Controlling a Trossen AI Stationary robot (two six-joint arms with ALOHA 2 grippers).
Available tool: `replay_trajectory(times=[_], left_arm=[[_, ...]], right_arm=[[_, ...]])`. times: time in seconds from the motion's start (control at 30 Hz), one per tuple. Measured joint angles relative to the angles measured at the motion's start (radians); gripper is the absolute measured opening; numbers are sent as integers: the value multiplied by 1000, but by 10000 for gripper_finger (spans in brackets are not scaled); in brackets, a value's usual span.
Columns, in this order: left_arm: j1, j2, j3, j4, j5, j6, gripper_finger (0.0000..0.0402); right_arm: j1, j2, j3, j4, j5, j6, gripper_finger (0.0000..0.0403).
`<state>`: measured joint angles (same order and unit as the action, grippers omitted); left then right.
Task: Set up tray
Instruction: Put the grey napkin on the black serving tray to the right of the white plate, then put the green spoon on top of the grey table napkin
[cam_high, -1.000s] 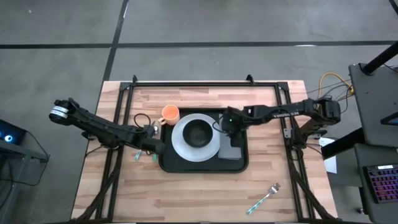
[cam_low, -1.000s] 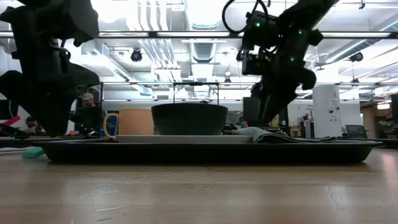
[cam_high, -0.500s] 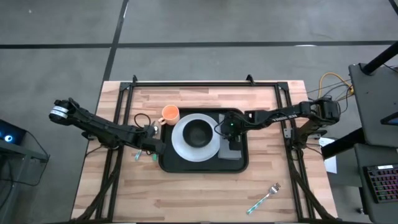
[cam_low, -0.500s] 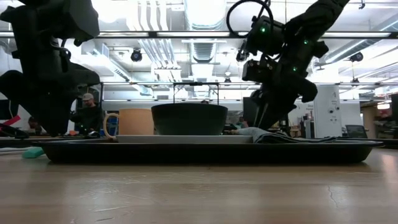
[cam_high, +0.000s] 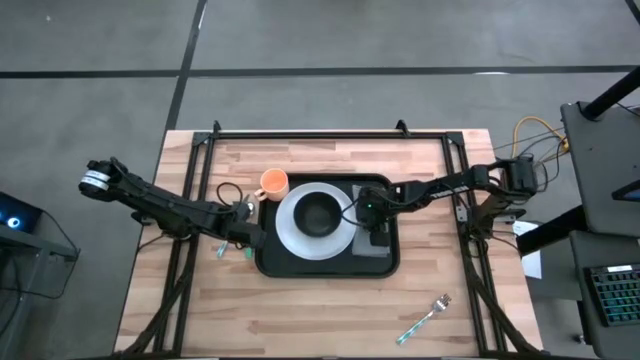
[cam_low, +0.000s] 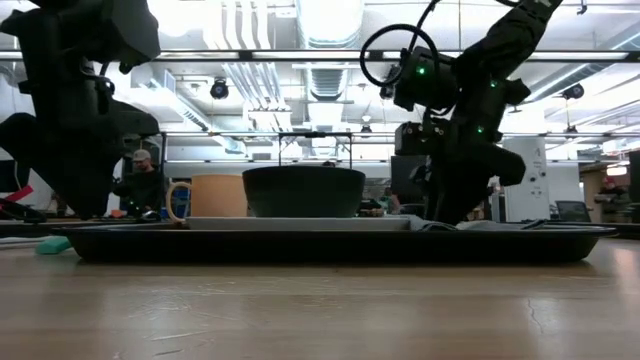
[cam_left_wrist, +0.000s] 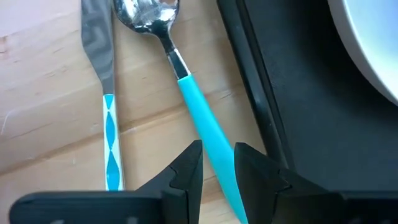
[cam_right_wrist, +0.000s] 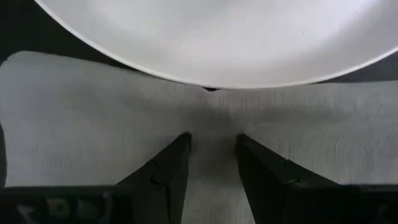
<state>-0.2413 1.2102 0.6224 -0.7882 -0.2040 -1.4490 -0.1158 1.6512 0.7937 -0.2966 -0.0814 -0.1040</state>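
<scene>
The black tray (cam_high: 270, 262) lies mid-table. On it are a white plate (cam_high: 290, 232) with a dark bowl (cam_high: 318, 214) and, to the plate's right, a grey napkin (cam_right_wrist: 93, 112). My right gripper (cam_right_wrist: 212, 140) stands open over the napkin, right beside the plate's rim (cam_right_wrist: 211, 62). An orange cup (cam_high: 273, 182) stands beside the tray's far left corner. A teal-handled spoon (cam_left_wrist: 158, 25) and a knife (cam_left_wrist: 106, 93) lie on the wood along the tray's left rim. My left gripper (cam_left_wrist: 217, 149) is part open above the spoon. My left gripper hovers above the spoon's teal handle (cam_left_wrist: 208, 134) with its two fingers parted, about halfway along the handle. The fingers point steeply down from above and are above the handle. The spoon lies flat on the table. My right gripper's fingertips (cam_right_wrist: 180, 149) are down at the napkin; whether they touch it I cannot tell.
A fork (cam_high: 425, 318) with a teal handle lies near the table's near right corner. A dark frame (cam_high: 330, 133) runs along the table's far edge and down both sides. In the low view a person (cam_low: 140, 180) sits in the room behind.
My right gripper has sunk down toward the napkin and shifted a little toward the table's near edge, beside the plate. The napkin's raised hump in the low view no longer shows.
</scene>
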Motion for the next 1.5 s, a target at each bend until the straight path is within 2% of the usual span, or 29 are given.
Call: replay_trajectory(times=[0.2, 0.37, 0.57, 0.8, 1.0, 1.27, 1.5], left_arm=[[0, 0, 0, 1, -1, 8, 73], [0, 0, 0, 1, 5, 8, 73], [0, 0, 0, 0, 8, 8, 73], [0, 0, -1, 0, 8, 8, 73], [4, 37, -17, -1, -109, -41, 73], [25, 141, -18, 37, -143, -80, 73], [18, 193, -10, 75, -105, -81, 73]], right_arm=[[2, 0, 1, 42, -2, -5, 123], [2, -22, 3, -41, -21, 0, 123], [2, -136, 2, -144, -21, -3, 123], [23, -289, 2, -145, -20, 11, 123], [54, -396, 2, -143, 9, 22, 123], [81, -412, 2, -149, 23, 27, 123], [88, -404, 1, -176, 33, 30, 123]])
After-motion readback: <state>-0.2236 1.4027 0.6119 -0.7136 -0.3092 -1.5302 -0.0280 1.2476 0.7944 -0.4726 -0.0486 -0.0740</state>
